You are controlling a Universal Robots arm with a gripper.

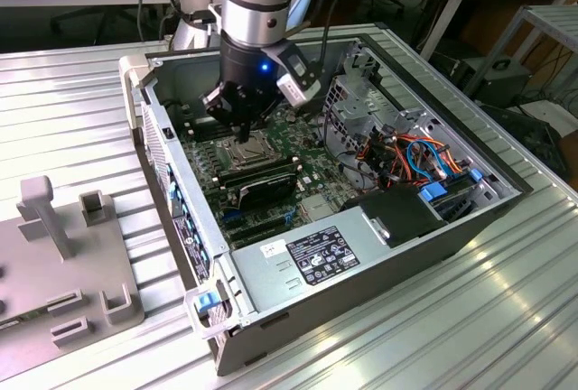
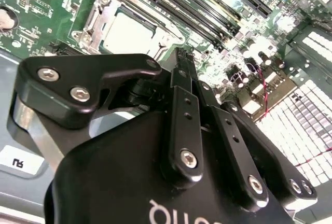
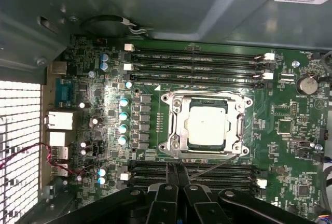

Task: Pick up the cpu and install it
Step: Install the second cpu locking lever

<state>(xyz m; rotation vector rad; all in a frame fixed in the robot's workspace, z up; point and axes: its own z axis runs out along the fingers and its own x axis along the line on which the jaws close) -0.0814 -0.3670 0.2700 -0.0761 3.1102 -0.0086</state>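
Observation:
The cpu (image 3: 206, 125), a small square chip with a silvery top, lies flat inside the metal socket frame (image 3: 176, 130) on the green motherboard (image 3: 290, 151). It also shows in the second wrist view (image 2: 132, 32). My gripper (image 3: 174, 171) hangs just above the socket, its two black fingers (image 2: 182, 79) pressed together with nothing between them. In the exterior view the gripper (image 1: 246, 134) reaches down into the open computer case (image 1: 271, 318) right over the socket (image 1: 246, 150).
Rows of memory slots (image 3: 197, 63) flank the socket on both sides. A long black card (image 1: 262, 187), a power supply (image 1: 316, 255) and bundled cables (image 1: 406, 155) fill the case. A grey fixture (image 1: 63, 255) stands on the ribbed metal table at the exterior view's left.

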